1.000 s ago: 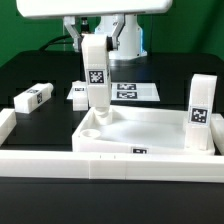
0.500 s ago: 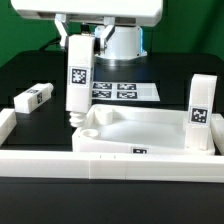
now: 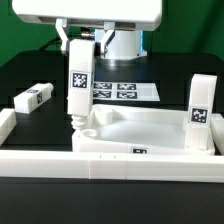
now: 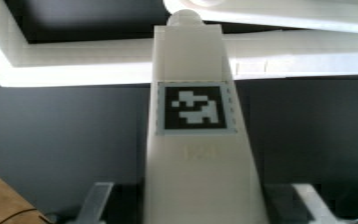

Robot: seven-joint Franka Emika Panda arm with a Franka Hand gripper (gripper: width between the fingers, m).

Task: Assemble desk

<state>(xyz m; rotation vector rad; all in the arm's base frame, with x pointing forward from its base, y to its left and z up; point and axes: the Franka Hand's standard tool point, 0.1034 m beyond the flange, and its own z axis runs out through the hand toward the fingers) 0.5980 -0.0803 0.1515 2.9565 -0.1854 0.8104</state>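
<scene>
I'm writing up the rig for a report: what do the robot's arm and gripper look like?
The gripper has a wide, boxy white body with two slim fingers that look grey in the wrist view. Behind it the arm is rounded and white. A black cable shows, but no markings on the arm or gripper.

We see a smooth white plastic leg (image 3: 78,90) with a matt printed tag (image 3: 77,77), a faintly glossy white plastic tabletop (image 3: 150,128), and a dull, matt black surface (image 3: 30,68).
</scene>
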